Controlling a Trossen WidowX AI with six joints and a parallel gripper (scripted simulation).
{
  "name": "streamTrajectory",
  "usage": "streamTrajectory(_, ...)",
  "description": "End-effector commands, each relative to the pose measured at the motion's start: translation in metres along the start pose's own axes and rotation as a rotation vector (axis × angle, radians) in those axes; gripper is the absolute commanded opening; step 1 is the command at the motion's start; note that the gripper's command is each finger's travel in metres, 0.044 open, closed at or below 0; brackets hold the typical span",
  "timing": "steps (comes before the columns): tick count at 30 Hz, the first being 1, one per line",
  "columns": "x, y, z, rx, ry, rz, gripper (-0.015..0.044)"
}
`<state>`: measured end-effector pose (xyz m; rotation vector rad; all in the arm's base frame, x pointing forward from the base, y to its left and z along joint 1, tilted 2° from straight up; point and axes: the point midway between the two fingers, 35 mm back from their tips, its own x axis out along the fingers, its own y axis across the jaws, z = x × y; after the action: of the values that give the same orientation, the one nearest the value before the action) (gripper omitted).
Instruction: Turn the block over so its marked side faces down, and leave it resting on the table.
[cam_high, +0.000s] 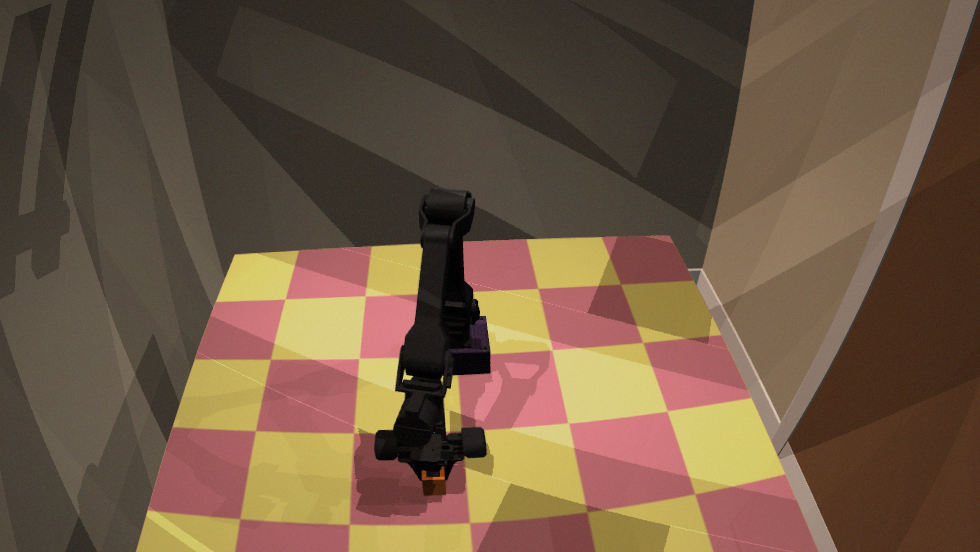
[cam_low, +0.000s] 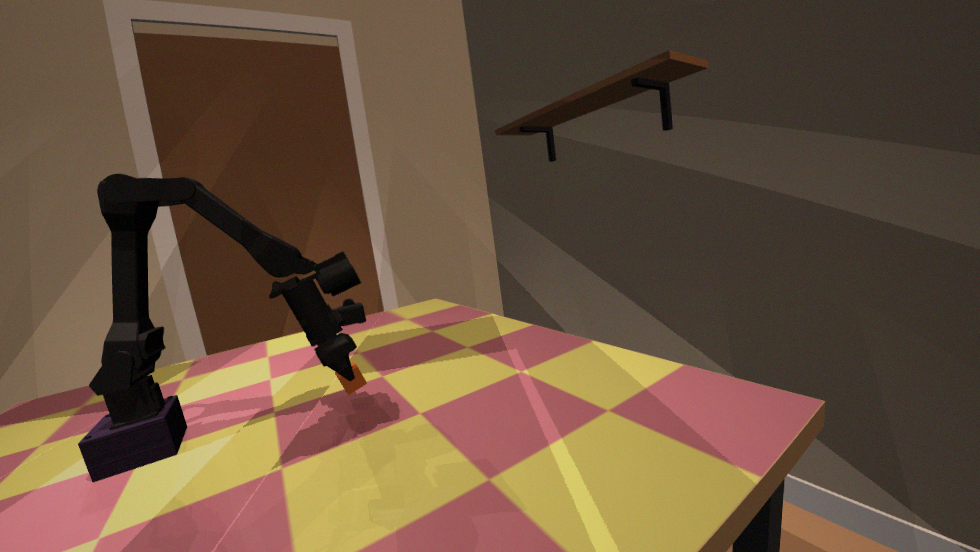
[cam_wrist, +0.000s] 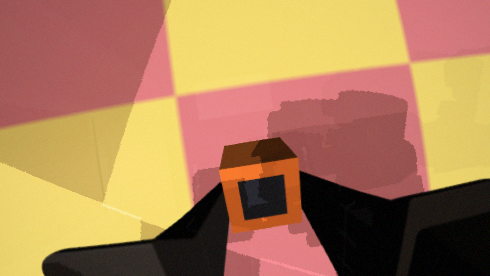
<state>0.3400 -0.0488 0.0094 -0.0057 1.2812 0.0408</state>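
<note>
The block (cam_high: 432, 484) (cam_low: 352, 381) (cam_wrist: 261, 195) is a small orange cube with a dark square mark on one face. In the wrist view the marked face points toward the camera, up along the gripper. My gripper (cam_high: 432, 475) (cam_low: 346, 370) (cam_wrist: 259, 183) is shut on the block, one black finger on each side of it. The arm tilts forward and holds the block a little above the checkered table (cam_high: 617, 384) (cam_low: 617, 438) (cam_wrist: 280, 45), over a pink square with its shadow below.
The arm's dark purple base (cam_high: 473, 349) (cam_low: 130, 438) stands on the table behind the gripper. A wall shelf (cam_low: 603, 89) hangs far off at the right. A brown door (cam_low: 253, 178) is behind the table. The table's edge (cam_low: 788, 438) is far to the right.
</note>
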Motion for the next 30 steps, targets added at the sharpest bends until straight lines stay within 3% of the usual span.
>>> streamTrajectory(1, 0.000, 0.000, -0.002, -0.002, -0.060, 0.002, 0.0000)
streamTrajectory(15, -0.002, 0.001, -0.006, 0.003, -0.240, 0.002, 0.0000)
streamTrajectory(30, 0.028, -0.003, -0.001, 0.013, -0.438, 0.002, 0.0000)
